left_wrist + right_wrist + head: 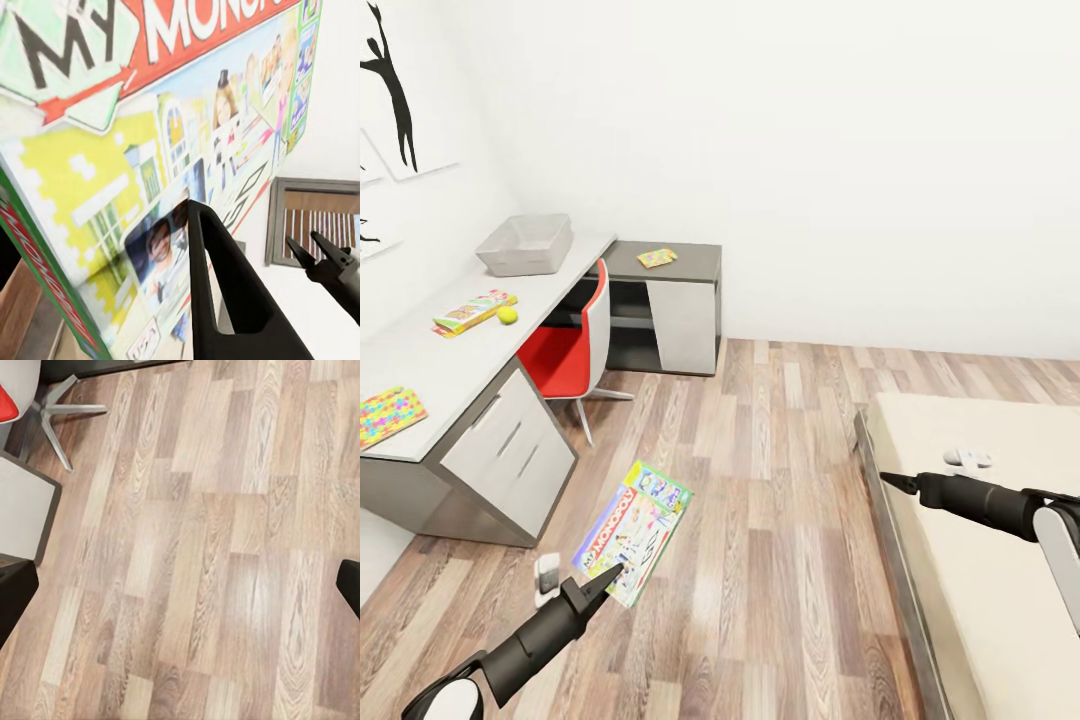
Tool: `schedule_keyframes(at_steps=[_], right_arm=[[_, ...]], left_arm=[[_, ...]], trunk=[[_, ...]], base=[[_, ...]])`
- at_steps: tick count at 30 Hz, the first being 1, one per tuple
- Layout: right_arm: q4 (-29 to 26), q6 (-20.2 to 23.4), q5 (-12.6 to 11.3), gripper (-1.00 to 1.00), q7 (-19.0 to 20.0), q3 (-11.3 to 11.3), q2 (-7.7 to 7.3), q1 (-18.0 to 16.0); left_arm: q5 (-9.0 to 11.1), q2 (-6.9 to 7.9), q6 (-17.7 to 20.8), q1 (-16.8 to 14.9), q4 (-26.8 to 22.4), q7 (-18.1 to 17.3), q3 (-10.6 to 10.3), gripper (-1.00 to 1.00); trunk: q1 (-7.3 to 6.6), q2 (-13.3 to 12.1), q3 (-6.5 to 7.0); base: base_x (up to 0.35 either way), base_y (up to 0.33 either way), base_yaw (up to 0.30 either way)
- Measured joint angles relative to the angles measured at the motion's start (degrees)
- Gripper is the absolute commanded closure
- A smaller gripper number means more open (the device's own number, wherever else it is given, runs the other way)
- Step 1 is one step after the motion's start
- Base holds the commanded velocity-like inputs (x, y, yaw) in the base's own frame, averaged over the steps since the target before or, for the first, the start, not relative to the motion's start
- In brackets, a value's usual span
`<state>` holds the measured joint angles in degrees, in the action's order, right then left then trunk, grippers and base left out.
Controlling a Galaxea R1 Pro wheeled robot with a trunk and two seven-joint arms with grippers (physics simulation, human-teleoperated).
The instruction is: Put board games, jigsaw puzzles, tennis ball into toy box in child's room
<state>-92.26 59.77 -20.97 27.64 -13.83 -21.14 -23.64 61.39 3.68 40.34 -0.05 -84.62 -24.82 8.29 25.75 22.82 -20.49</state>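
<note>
You are standing on the wood floor point(780, 560) between the bed point(1000, 600) on your right and the table point(450, 350) on your left, and at the table's far end sits the toy box point(525, 243), shallow and open-topped, with nothing visible inside it from here. The board game point(635, 530) you are carrying is a Monopoly box hanging in the air off the left gripper point(603, 583), pinched at its lower corner; the left wrist view shows one finger point(225, 277) lying flat against the printed lid, so the jaws are closed on the box edge. Judge it as light and stiff but glossy, and held by a corner it will want to swing and slip, so carry it slowly and keep it from tilting further; a grip nearer the middle of a long edge would be steadier. On the table, one jigsaw puzzle point(388, 416) lies at the near end, another flat box point(473, 311) lies midway with the tennis ball point(507, 315) just beside it, and a further flat box point(657, 257) rests on the low grey cabinet point(680, 262). The ball is small, round and likely to roll, so close on it squarely from above. The right gripper point(888, 484) hovers over the bed's edge with nothing in it; its wrist view puts the finger edges at opposite sides, so the jaws stand wide apart.
</note>
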Motion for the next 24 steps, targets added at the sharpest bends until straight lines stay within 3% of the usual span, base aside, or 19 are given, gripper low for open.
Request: schedule_keyframes(at_steps=[13,24], right_arm=[[-0.03,0.00,0.02,-1.00,0.00,0.35,-0.12,-0.04],[-0.09,0.00,0.03,-1.00,-0.01,0.34,-0.02,-0.04]], left_arm=[[-0.01,-0.28,-0.48,0.31,-0.29,-0.46,-0.36,1.00],[-0.27,-0.15,-0.99,0.57,-0.30,-0.48,-0.51,1.00]], trunk=[[0.00,0.00,0.13],[-0.03,0.01,0.14]], base=[[0.008,0.000,0.000],[0.286,0.000,0.000]])
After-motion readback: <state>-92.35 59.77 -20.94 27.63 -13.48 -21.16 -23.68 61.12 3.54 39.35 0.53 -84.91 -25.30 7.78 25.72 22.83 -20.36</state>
